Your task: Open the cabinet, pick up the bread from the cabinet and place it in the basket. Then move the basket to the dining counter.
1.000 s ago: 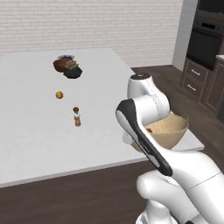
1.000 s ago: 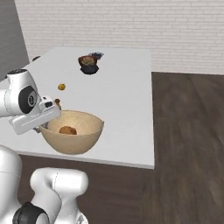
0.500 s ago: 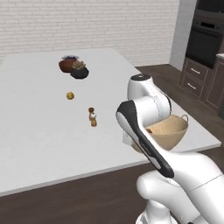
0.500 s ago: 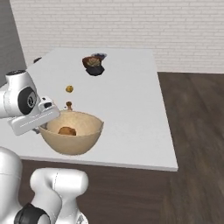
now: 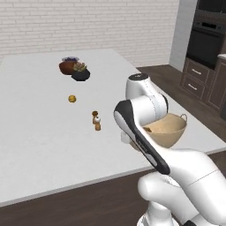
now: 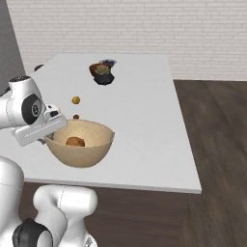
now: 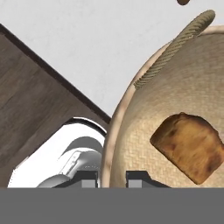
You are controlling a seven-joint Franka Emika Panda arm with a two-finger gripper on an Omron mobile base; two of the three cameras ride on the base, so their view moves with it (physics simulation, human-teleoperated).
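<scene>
Bread (image 7: 189,148) lies inside the tan basket (image 6: 81,148), whose rim the gripper (image 7: 111,176) pinches between its two fingertips, holding it up over the near edge of the white dining counter (image 6: 140,120), well apart from the small orange ball (image 5: 72,99).

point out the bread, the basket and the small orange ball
bread (image 7: 190,148): hand view, middle of its browned top.
basket (image 6: 84,155): right base view, front of its outer wall.
small orange ball (image 5: 72,99): left base view, centre of the ball, on the white counter.
</scene>
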